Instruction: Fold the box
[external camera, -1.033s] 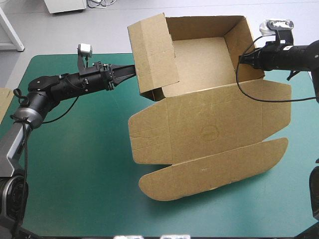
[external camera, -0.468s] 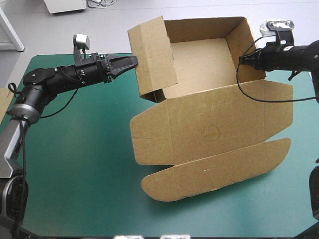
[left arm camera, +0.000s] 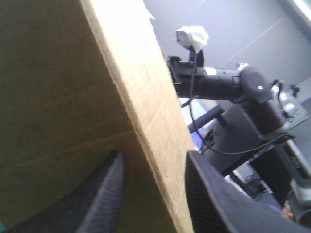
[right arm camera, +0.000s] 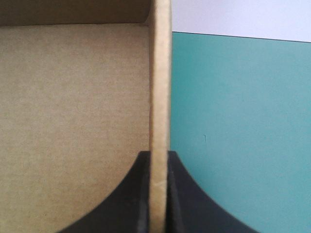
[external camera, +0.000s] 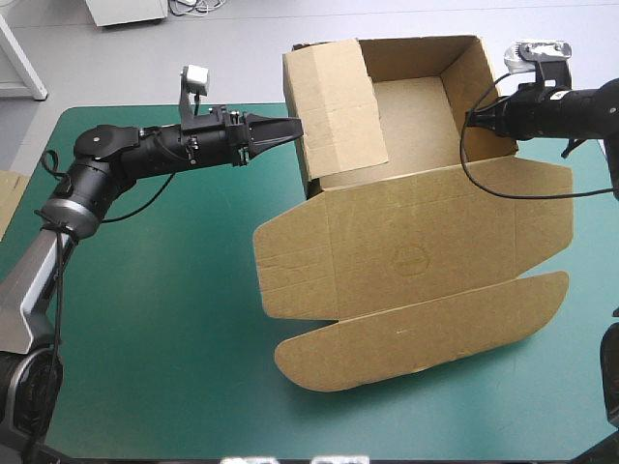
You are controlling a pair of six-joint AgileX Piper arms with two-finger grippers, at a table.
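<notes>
The brown box (external camera: 416,242) lies on the teal-green table, its tray part at the far side and its lid flat toward the front. My left gripper (external camera: 293,127) is part open around the outer edge of the raised left wall (external camera: 338,101), which leans in over the tray. In the left wrist view the board's edge (left arm camera: 146,116) runs between the two fingers of that gripper (left arm camera: 153,155). My right gripper (external camera: 471,117) is shut on the upright right wall (external camera: 479,82). The right wrist view shows that gripper (right arm camera: 159,154) pinching the wall's edge (right arm camera: 160,73), with the tray floor (right arm camera: 73,97) beside it.
A rounded lid flap (external camera: 416,333) reaches toward the table's front. An edge of more brown board (external camera: 8,198) shows at the table's left edge. Bare teal-green cover (external camera: 164,319) lies left of and in front of the box.
My left gripper has moved right and a little farther away, carrying the left wall with it so that the wall now stands closer over the tray. The right arm has not moved.
</notes>
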